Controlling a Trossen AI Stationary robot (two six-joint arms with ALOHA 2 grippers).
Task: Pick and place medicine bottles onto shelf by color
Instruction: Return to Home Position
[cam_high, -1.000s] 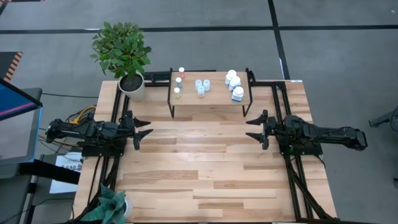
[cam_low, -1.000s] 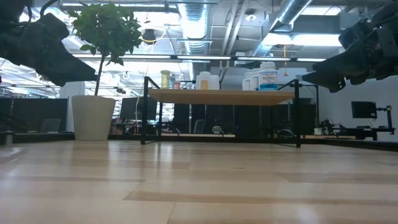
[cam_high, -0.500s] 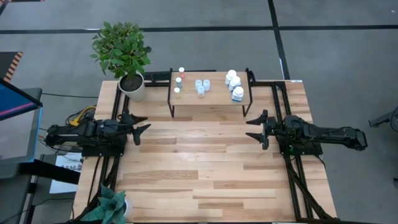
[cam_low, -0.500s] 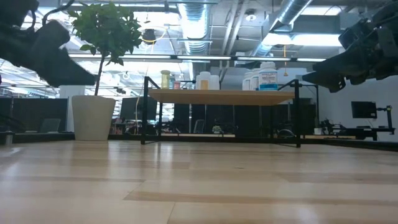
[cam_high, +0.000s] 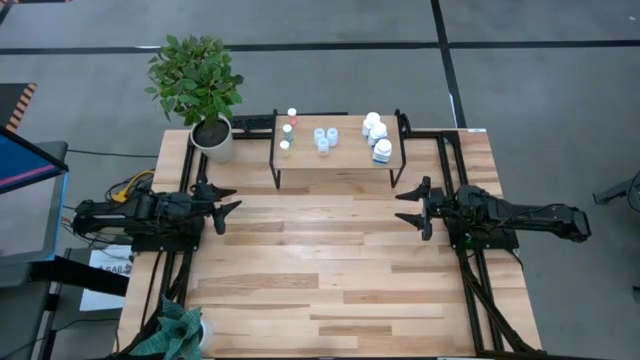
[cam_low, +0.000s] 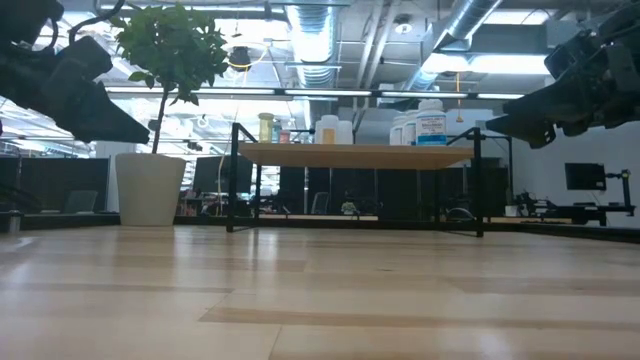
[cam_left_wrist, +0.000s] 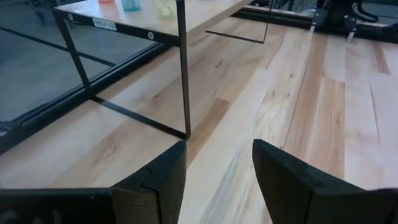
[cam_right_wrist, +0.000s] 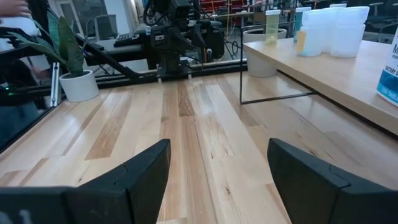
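The shelf (cam_high: 335, 158), a low rack with a light wood top and thin black legs, stands on its legs at the table's far middle. Several medicine bottles stand upright on its top: thin red, teal and yellowish vials with white caps (cam_high: 288, 130) at its left, light-blue ones (cam_high: 324, 138) in the middle, stubby white ones (cam_high: 377, 135) at its right. They also show in the low view (cam_low: 418, 127). My left gripper (cam_high: 228, 203) is open and empty at the table's left edge. My right gripper (cam_high: 409, 207) is open and empty at the right edge.
A white plant pot (cam_high: 213, 140) with a green plant stands at the far left corner beside the shelf. Another small plant (cam_high: 178, 328) sits at the near left corner. The wooden tabletop (cam_high: 330, 270) lies bare between the arms.
My left gripper has drawn back a little toward the table's left edge and dipped slightly. The right arm and the bottles have kept still.
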